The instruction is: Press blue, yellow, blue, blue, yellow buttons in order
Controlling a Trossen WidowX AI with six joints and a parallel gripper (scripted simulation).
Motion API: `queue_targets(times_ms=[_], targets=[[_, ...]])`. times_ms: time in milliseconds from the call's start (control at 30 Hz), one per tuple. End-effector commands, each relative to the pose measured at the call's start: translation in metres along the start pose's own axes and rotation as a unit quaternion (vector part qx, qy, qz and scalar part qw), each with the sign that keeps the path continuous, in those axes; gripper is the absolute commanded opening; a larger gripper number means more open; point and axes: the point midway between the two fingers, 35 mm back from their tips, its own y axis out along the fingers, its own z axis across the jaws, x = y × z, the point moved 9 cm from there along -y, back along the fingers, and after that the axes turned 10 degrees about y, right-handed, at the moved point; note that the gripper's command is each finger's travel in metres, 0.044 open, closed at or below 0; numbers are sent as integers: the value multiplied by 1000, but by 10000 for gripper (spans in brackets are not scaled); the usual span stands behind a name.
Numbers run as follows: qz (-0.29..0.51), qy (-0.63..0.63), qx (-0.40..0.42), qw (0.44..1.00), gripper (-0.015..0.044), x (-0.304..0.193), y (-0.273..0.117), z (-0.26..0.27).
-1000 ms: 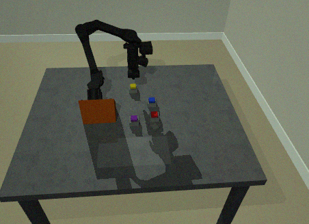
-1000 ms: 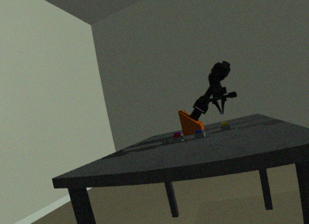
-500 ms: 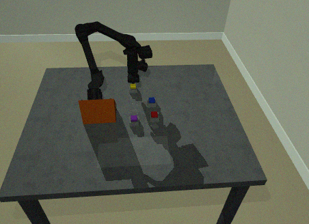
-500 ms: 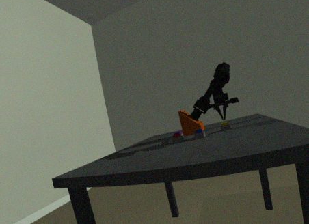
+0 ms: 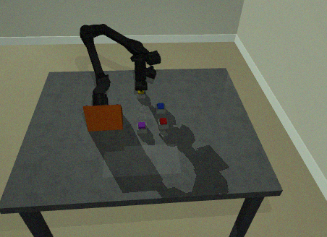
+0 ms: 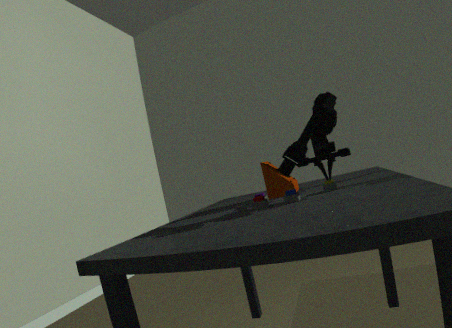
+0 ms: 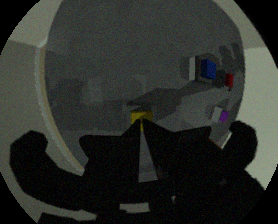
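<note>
The yellow button sits on its grey base near the back of the table. My gripper is shut and empty, pointing down, with its tips right at the top of the yellow button and seemingly touching it. The tips partly hide the cap, and how far it is pushed in I cannot tell. The blue button stands up on its base, in front of and to the right of the yellow one in the top view, with nothing touching it.
A red button stands just in front of the blue one. A purple button is left of the red. An upright orange panel stands in front of the arm's base.
</note>
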Motion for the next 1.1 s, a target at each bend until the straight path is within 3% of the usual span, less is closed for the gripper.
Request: queue_targets(times_ms=[0,533,667,800,967,1067], targets=[[2,2,-3,1000,20,-1,3,-1],[1,0,0,1000,20,0,0,0],[2,2,-4,1000,20,0,-28,-1],[2,2,-4,1000,20,0,-32,-1],[2,3,-7,1000,20,1,-83,-1],[2,3,-6,1000,20,0,-91,-1]])
